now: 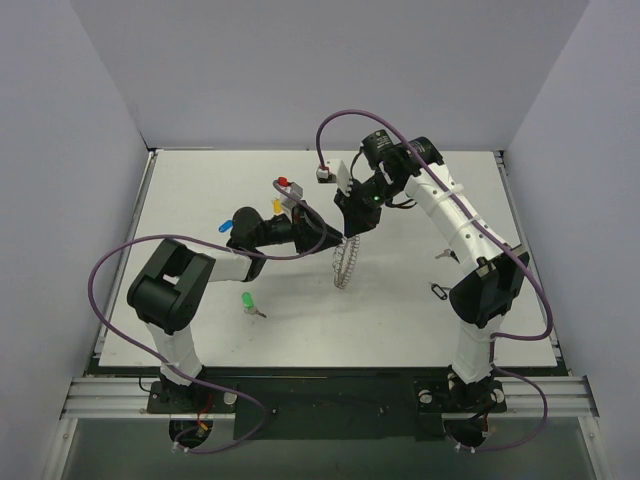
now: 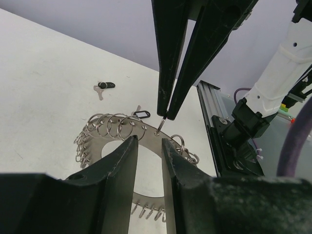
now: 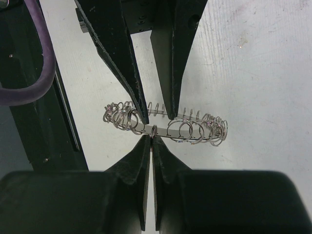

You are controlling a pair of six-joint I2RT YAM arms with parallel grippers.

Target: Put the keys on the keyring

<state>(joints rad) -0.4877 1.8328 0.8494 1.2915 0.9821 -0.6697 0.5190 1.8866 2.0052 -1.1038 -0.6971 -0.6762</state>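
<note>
The keyring (image 1: 345, 265) is a flat silver band with an open centre. Many small wire split rings hang along its outer edge. It is held tilted on edge above the middle of the tabletop (image 1: 420, 330), between the two hands.

Left side: the left hand (image 1: 337, 240) reaches in from the left. Its fingers (image 2: 127, 161) are narrowly apart, and the band passes between them, not gripped.

Right side: the right hand (image 1: 353, 230) comes in from the far right. Its fingers (image 3: 141, 156) are almost fully closed, pinching one small split ring on the band's edge.

Loose keys lie on the tabletop, well apart from the keyring: a blue-headed key (image 1: 222, 228), a yellow-headed key (image 1: 277, 206) and a green-headed key (image 1: 248, 301) to the left, and a black-headed key (image 1: 438, 291) to the right.

View differences:
- The top view alone shows the coloured keys.
- The left wrist view shows the band face-on.
- The right wrist view shows the band edge-on as a thin bar and resolves the pinched ring.
</note>
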